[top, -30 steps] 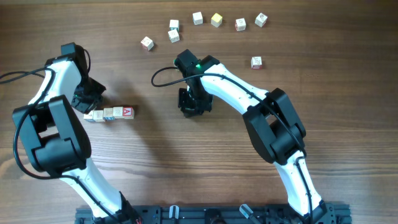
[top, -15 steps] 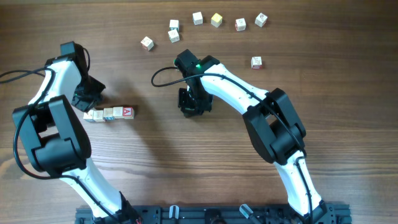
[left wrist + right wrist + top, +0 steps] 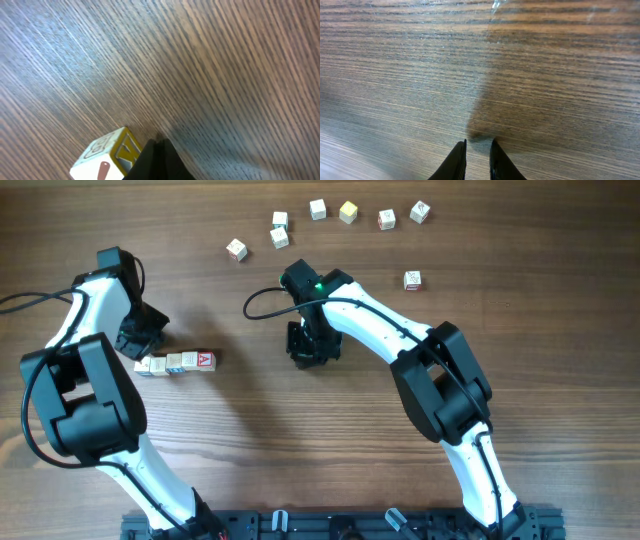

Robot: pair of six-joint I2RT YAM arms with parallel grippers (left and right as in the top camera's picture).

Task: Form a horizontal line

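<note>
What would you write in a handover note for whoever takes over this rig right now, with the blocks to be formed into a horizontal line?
Left gripper: shut, empty, its tip beside the left end of the row.
Right gripper: narrowly open, empty, over bare table near the middle.
Done: a short row of joined blocks, with a red A at its right end, tilting slightly.
Left: eight loose blocks lie scattered toward the far edge. They probably need bringing over, and the line needs straightening.

Horizontal line (image 3: 178, 362) just right of left claw (image 3: 140, 347), scattered cubes (image 3: 318, 209) well behind
</note>
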